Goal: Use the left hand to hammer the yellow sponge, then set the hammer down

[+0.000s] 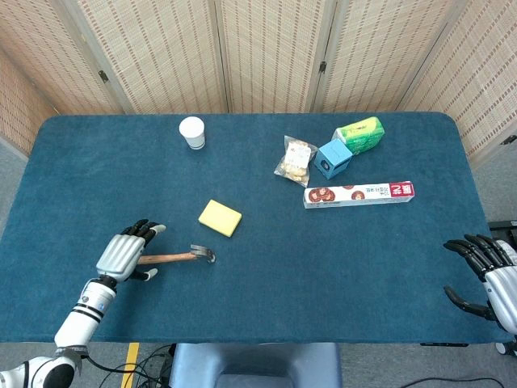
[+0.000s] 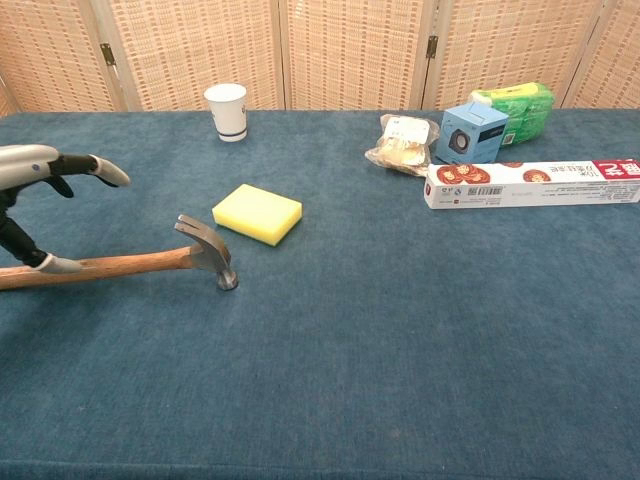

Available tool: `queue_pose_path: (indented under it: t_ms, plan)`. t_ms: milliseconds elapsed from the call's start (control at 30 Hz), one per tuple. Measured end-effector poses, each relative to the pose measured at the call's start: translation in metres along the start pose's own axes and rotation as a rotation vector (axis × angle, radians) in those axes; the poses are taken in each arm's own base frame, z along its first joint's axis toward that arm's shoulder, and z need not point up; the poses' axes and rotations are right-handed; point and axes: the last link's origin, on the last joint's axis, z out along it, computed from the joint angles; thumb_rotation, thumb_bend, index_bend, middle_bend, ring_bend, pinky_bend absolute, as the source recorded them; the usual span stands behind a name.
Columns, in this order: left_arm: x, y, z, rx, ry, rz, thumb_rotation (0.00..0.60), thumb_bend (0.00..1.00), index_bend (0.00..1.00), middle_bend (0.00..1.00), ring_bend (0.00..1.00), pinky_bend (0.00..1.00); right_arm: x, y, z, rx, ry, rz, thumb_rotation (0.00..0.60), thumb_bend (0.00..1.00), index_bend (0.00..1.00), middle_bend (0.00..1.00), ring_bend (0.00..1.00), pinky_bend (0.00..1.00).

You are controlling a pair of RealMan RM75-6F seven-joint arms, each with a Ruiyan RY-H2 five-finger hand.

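Note:
The yellow sponge [image 1: 220, 217] [image 2: 257, 213] lies flat near the middle of the blue table [image 1: 266, 291]. Just in front of it, to the left, lies the hammer [image 1: 178, 257] [image 2: 130, 264], its wooden handle pointing left and its metal head close to the sponge's near corner. My left hand [image 1: 123, 256] [image 2: 35, 200] hovers over the handle's far end, fingers spread above it and thumb down by the wood, not closed around it. My right hand [image 1: 487, 276] hovers open at the table's right front edge, holding nothing.
A white paper cup [image 1: 192, 132] [image 2: 226, 110] stands at the back left. At the back right are a snack bag [image 1: 296, 160], a small blue box [image 1: 333, 158], a green pack [image 1: 359, 134] and a long white carton [image 1: 359, 194].

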Motion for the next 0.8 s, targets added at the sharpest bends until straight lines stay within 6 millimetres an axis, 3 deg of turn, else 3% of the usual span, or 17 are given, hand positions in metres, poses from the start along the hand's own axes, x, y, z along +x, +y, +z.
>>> queue_pose_path:
  t_ms: [200,800]
  plan:
    - [-0.01,0.006,0.011,0.011,-0.023,0.04,0.6,0.33,0.24,0.23,0.19,0.24,0.0,0.003,-0.001,-0.01,-0.001,0.001,0.6,0.19,0.21,0.23,0.12,0.12]
    - [-0.028,0.016,0.019,0.031,-0.065,0.043,0.6,0.4,0.33,0.34,0.33,0.27,-0.001,0.007,-0.002,-0.017,-0.004,0.004,0.6,0.19,0.21,0.23,0.12,0.12]
